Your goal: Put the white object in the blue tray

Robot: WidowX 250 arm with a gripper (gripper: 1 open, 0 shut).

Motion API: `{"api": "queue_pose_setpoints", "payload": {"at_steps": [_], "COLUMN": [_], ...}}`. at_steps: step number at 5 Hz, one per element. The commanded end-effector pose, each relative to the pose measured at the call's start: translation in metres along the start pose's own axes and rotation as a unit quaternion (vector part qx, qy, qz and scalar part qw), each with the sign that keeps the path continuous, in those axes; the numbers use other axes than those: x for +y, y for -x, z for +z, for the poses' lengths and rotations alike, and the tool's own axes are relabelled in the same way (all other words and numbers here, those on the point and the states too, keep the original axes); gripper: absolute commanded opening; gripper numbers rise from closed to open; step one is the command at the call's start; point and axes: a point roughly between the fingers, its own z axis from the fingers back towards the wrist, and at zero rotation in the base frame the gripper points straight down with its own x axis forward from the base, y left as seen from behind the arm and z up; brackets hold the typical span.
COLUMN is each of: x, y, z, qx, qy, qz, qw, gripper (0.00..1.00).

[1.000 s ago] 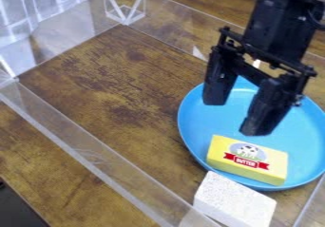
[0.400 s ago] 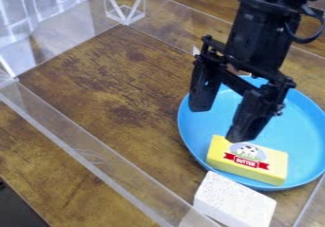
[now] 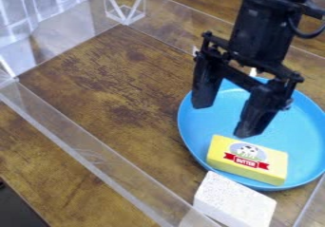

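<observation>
The white object point(image 3: 234, 201) is a small speckled sponge-like block lying on the wooden table at the bottom edge, just outside the front rim of the blue tray point(image 3: 200, 128). The tray is a round blue plate at the right. A yellow block with a red-and-white label point(image 3: 250, 159) lies in the tray's front part. My black gripper point(image 3: 233, 96) hangs open above the tray's left half, its two fingers point(image 3: 207, 84) spread wide and empty. It is well above and behind the white object.
Clear acrylic walls point(image 3: 76, 136) fence the wooden table on the left, front and back. A clear folded stand point(image 3: 124, 7) sits at the back. The black arm point(image 3: 269, 17) rises at the upper right.
The gripper moved left and slightly toward the front over the tray a second ago, then stayed almost still. The blocks have not moved.
</observation>
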Motion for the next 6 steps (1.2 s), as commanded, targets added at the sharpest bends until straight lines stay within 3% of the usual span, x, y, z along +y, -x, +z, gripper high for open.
{"api": "queue_pose_setpoints", "payload": {"at_steps": [1,3,5,6], "x": [0.003,0.0,-0.024,-0.025], "y": [-0.006,-0.01,-0.012,-0.015], "z": [0.022,0.01,0.018,0.018], "qx": [-0.046,-0.046,-0.045,-0.05], "qy": [-0.002,-0.001,-0.009,-0.008], "qz": [-0.002,0.004,-0.027,-0.018], "qw": [0.9989,0.9989,0.9986,0.9985], "gripper": [1.0,1.0,1.0,1.0]}}
